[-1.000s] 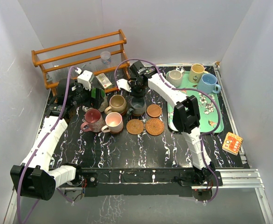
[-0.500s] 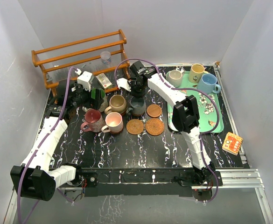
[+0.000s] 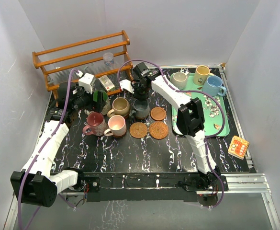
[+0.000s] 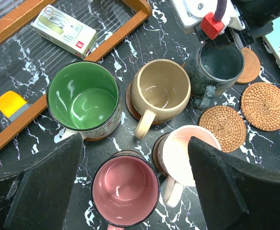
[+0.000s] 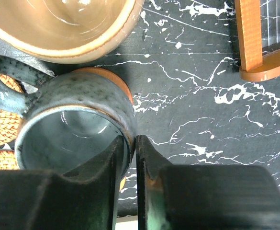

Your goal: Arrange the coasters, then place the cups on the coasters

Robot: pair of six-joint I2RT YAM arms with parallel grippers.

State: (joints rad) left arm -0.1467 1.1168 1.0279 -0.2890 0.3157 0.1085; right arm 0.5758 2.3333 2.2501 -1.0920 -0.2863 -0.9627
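Little moves: right pincer (image 5: pixel 131 143) stays pinched on the grey-blue mug (image 5: pixel 68 139) rim, mug seated on its coaster (image 5: pixel 112 75), so release seems due; left pincer (image 4: pixel 135 143) gapes empty

High rear overview; two downward wrist close-ups, grey-blue mug (image 4: pixel 220 64) common to all.

Left arm (image 3: pixel 48 143) reaches from its near-left base toward the far left, wrist bent downward. Left gripper (image 4: pixel 135 140) points more sideways than down, fingers (image 4: pixel 226 191) spread wide, nothing between them. Right arm (image 3: pixel 175 98) folds at the elbow, forearm stretched far and leftward. Right gripper (image 5: pixel 129 140) points down, fingers nearly together, pinching the wall of the grey-blue mug (image 5: pixel 68 139).
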